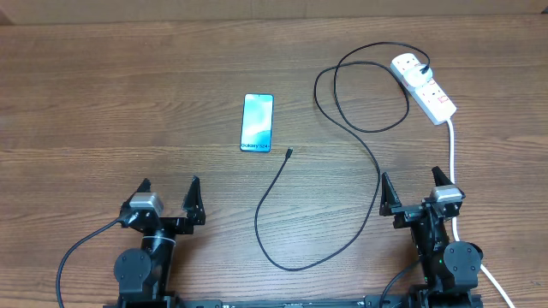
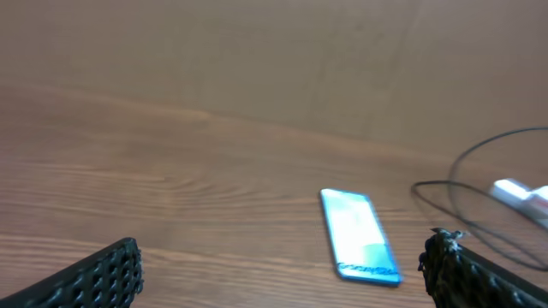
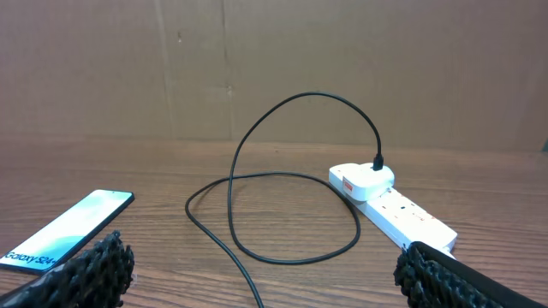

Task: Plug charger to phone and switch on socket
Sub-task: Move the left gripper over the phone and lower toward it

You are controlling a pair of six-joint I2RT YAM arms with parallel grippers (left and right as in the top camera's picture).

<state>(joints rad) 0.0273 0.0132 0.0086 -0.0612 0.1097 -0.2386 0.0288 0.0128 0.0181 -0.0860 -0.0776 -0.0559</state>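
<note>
The phone point(image 1: 257, 122) lies flat on the wooden table, its blue screen up; it also shows in the left wrist view point(image 2: 359, 235) and the right wrist view point(image 3: 67, 228). The charger, a thin black cable point(image 1: 377, 175), loops from its plug point(image 1: 411, 65) in the white socket strip point(image 1: 425, 87) to a free connector tip point(image 1: 288, 154) right of the phone. The cable point(image 3: 295, 184) and socket point(image 3: 394, 210) show in the right wrist view. My left gripper point(image 1: 169, 197) and right gripper point(image 1: 417, 190) are open and empty near the front edge.
The socket's thick white cord point(image 1: 452, 162) runs down the right side, past my right arm to the front edge. A brown cardboard wall point(image 3: 274, 68) stands behind the table.
</note>
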